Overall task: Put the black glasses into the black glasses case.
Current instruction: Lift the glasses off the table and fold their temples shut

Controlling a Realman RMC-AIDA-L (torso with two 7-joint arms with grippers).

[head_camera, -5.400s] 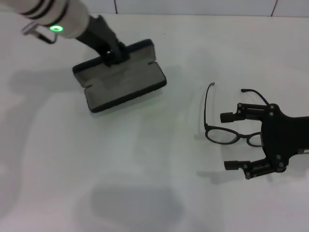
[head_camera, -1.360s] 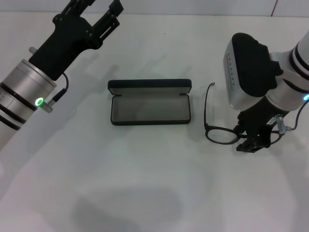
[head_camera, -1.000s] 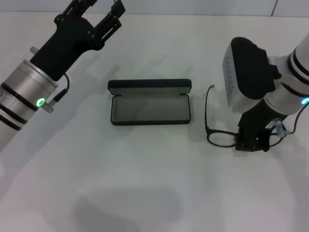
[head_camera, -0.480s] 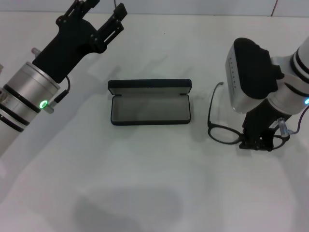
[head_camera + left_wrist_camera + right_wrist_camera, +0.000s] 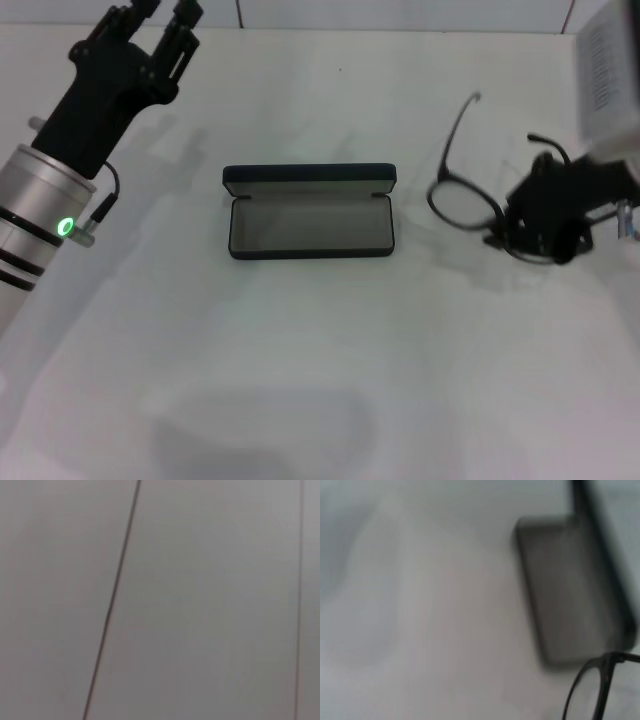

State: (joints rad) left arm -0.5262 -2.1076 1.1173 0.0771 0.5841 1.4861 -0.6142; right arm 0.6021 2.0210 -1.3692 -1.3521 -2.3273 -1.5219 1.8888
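The right gripper [image 5: 545, 222] pinches the black glasses [image 5: 468, 200] at the frame front and holds them raised above the white table [image 5: 300, 350], to the right of the black glasses case [image 5: 310, 222], their temple arms pointing away from the robot. The case lies open on the table, grey lining up, lid standing along its far side. The left gripper [image 5: 150, 25], fingers spread, hovers at the far left, well apart from the case.

Robot test bench in a laboratory-type setting. A plain white tabletop [image 5: 300, 380] fills the head view, backed by a white tiled wall [image 5: 400, 12] with dark joints.
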